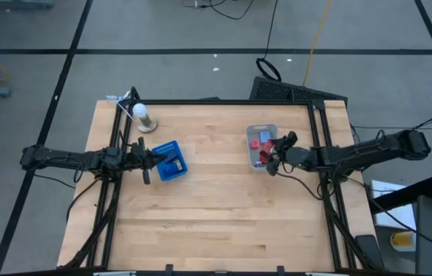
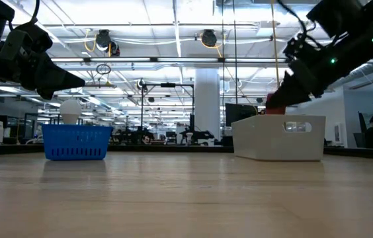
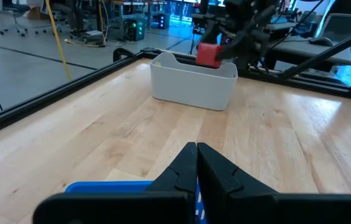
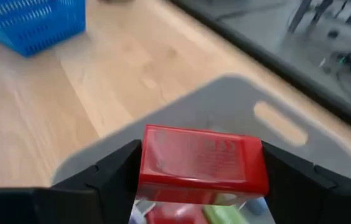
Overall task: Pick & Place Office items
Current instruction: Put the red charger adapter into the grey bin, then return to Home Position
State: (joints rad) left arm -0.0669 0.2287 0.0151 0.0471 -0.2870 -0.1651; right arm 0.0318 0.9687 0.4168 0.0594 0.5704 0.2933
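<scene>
The right gripper (image 1: 272,159) hangs over the near edge of the clear bin (image 1: 262,132), just above its rim. Its jaws are spread about the width of a red block (image 4: 203,163) and clamp that block on both ends, so the block sits square between the fingers (image 4: 110,175). In the low view the red block (image 2: 276,101) shows just under the gripper (image 2: 286,99), its lower end right at the bin's (image 2: 279,137) rim. From the left wrist view the same block (image 3: 208,55) rides at the bin's (image 3: 192,81) far edge, under the right gripper (image 3: 234,40).

Directly below the held block, inside the bin, lie more pieces: a second red piece (image 4: 169,214) and a green piece (image 4: 225,215), with a bit of blue at the side. From above, red pieces (image 1: 256,142) show in the bin just beyond the gripper's tips.

The left gripper (image 1: 148,161) waits well away, across the table, at the edge of the blue tray (image 1: 171,160). Its fingers (image 3: 185,171) are pressed together with nothing between them, and the tray's (image 3: 110,186) rim sits right under their tips. In the low view the left gripper (image 2: 57,79) hovers above the tray (image 2: 75,142), not touching it. Something dark lies in the tray just ahead of the tips; what it is cannot be told.

A white bulb-shaped object (image 1: 142,116) stands behind the tray, beyond the left gripper.
</scene>
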